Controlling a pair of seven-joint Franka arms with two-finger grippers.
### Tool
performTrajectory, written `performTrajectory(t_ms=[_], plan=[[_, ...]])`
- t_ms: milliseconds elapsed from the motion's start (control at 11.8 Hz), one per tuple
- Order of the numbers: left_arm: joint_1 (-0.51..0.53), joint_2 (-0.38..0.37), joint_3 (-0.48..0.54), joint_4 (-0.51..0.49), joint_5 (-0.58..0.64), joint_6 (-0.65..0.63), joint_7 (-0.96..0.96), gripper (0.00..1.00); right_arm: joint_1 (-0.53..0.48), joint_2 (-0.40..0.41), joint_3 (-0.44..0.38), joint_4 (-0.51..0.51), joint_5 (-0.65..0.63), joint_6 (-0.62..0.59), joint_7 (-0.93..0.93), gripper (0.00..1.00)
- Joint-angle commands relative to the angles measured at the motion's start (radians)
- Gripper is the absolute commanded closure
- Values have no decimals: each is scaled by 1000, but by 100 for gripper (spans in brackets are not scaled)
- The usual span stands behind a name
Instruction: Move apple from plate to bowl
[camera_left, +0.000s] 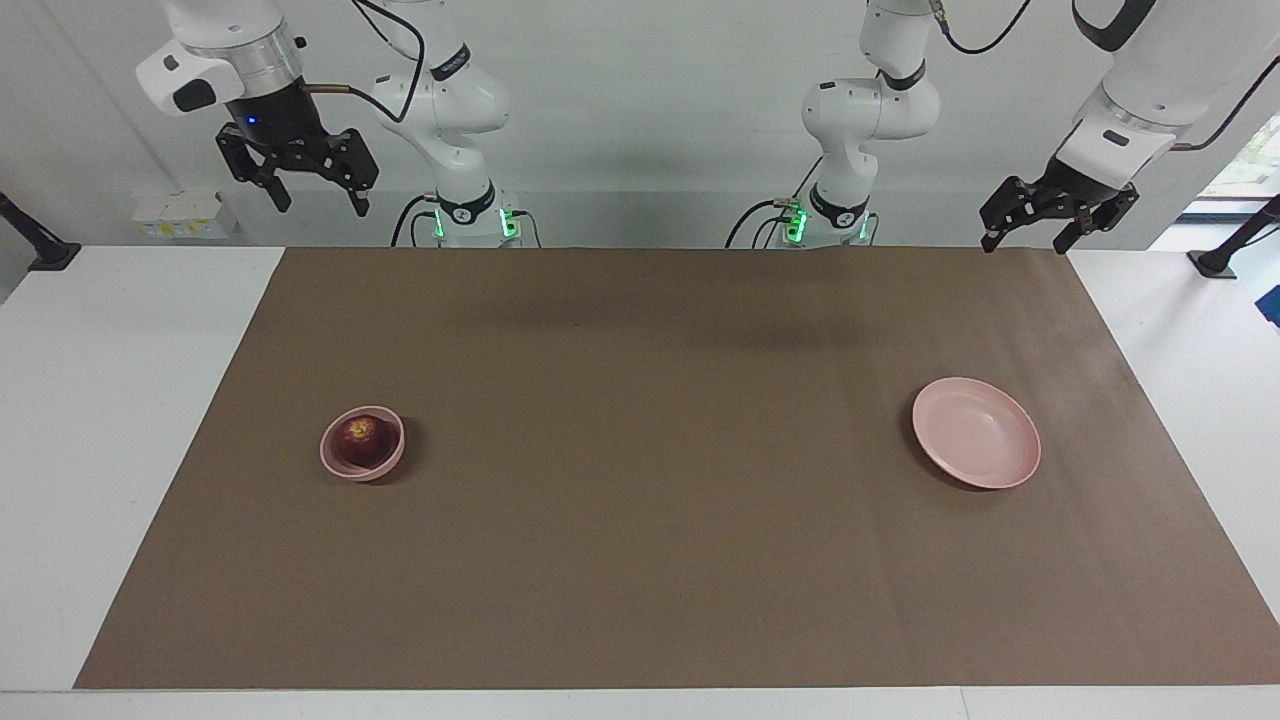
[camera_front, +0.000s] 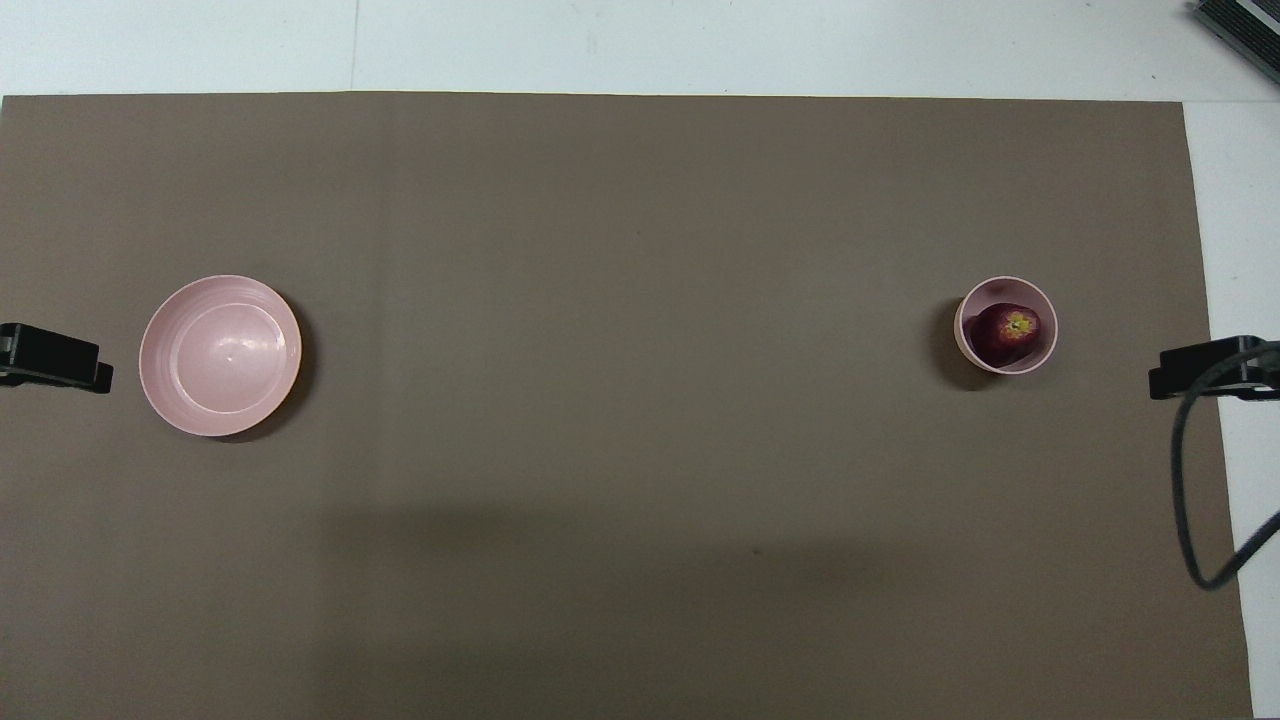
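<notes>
The dark red apple (camera_left: 361, 431) sits inside the small deep pink bowl (camera_left: 340, 463) toward the right arm's end of the table; both also show in the overhead view, the apple (camera_front: 1008, 330) in the bowl (camera_front: 962, 336). The wide pink plate (camera_left: 975, 432) lies bare toward the left arm's end, and it also shows in the overhead view (camera_front: 220, 355). My right gripper (camera_left: 315, 195) is open and empty, raised high over the table's edge by its base, well apart from the bowl. My left gripper (camera_left: 1028, 238) is open and empty, and waits over the mat's end edge by its base.
A brown mat (camera_left: 640, 560) covers most of the white table (camera_left: 120, 420). Only the grippers' tips show in the overhead view, the left one (camera_front: 55, 358) beside the plate and the right one (camera_front: 1205, 368) at the mat's edge beside the bowl.
</notes>
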Motion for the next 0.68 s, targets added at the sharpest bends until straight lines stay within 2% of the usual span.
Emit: performTrajectory(t_ms=[0, 591], plan=[[6, -4, -3, 4, 6, -12, 5, 0, -18, -26, -4, -39, 29, -17, -54, 0], [6, 0, -3, 2, 6, -14, 5, 0, -29, -28, -9, -72, 13, 22, -98, 0]])
